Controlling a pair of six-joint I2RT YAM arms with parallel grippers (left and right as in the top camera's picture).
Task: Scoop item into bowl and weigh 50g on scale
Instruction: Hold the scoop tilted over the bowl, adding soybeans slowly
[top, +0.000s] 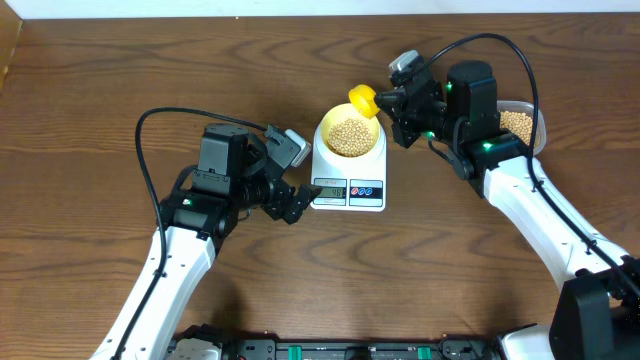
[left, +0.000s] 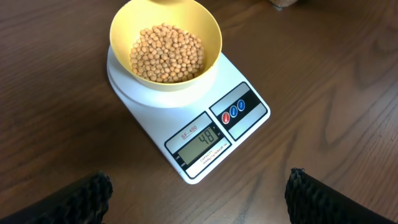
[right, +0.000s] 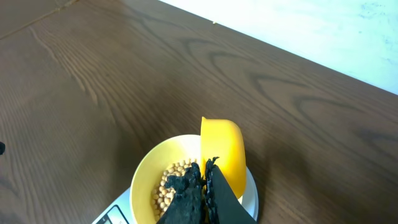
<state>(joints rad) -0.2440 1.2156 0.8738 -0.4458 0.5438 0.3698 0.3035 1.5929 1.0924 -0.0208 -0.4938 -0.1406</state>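
Note:
The pale yellow-green bowl (top: 349, 135) (left: 165, 46) (right: 152, 180) sits on the white scale (top: 348, 180) (left: 186, 121), holding many tan beans (top: 350, 137) (left: 166, 53) (right: 174, 180). The display reads 48. My right gripper (top: 398, 103) (right: 205, 171) is shut on the handle of the bright yellow scoop (top: 362, 100) (right: 222, 152), which is tilted on its side over the bowl's far rim. My left gripper (top: 290, 180) (left: 199, 193) is open and empty above the table, just left of the scale's front.
A clear plastic tub of beans (top: 520, 125) stands to the right, behind my right arm. The white wall edge runs along the table's far side (right: 323, 31).

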